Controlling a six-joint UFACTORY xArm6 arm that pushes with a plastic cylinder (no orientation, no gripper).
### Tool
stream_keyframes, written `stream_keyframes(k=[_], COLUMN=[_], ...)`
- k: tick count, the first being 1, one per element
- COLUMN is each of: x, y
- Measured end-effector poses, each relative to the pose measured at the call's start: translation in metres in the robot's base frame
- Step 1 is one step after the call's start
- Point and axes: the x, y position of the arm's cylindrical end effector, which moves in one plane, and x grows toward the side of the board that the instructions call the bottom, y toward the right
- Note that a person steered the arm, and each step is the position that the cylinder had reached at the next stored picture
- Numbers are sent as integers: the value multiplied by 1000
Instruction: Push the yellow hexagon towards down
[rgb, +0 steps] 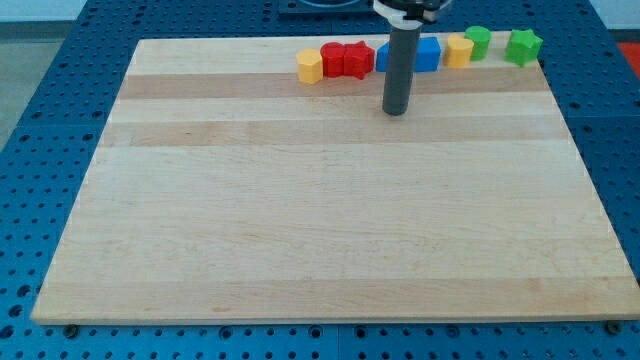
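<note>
The yellow hexagon (310, 66) sits near the view's top edge of the wooden board (320, 220), at the left end of a row of blocks. My tip (396, 111) rests on the board below and to the right of it, just below the blue blocks. The rod stands upright and hides part of one blue block (383, 57).
The row along the top holds two red blocks (333, 60) (357, 59), a blue block (427, 54), another yellow block (458, 50), a green round block (478, 41) and a green star-like block (523, 46). A blue perforated table (60, 120) surrounds the board.
</note>
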Motion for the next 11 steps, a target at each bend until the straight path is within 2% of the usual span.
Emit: stream_keyframes(k=[1,2,3,4,5,6,7,8,9,10,11], x=[0,0,1,1,-16,-109,-133,-133,-65,-50,-71], y=[-3,-69,-170,-203,-202,-158,-130,-130,-131,-131,-131])
